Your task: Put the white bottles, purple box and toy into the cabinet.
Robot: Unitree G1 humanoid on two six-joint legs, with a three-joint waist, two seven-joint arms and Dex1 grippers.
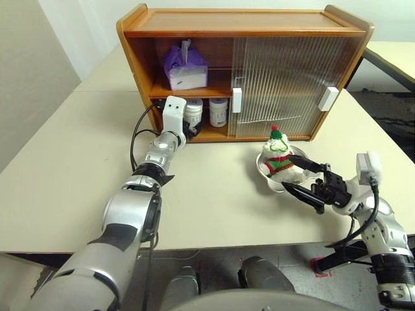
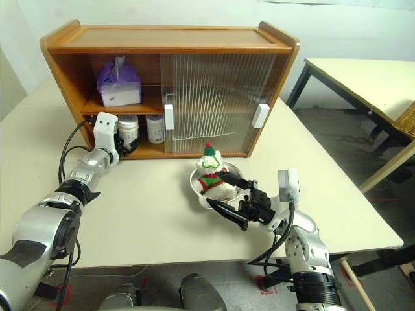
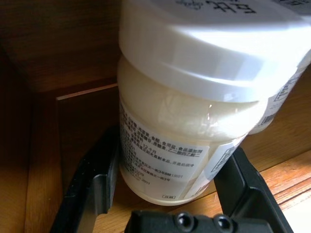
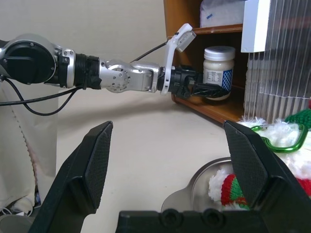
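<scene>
Left claw [image 3: 165,194]: clamped on a bottle [image 3: 194,111], at lower shelf's open left end in cabinet [image 1: 243,23].
Right claw [image 1: 299,175]: apart, beside toy [image 1: 279,159], at mid-counter.

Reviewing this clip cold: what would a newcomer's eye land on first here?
Probably the left pincer reaching into the lower shelf of the cabinet, its fingers around one white bottle beside a second bottle. Next, the toy sitting in a steel dish on the table in front of the ribbed doors, with the right pincer open right beside it. The purple box already sits on the upper shelf.
</scene>
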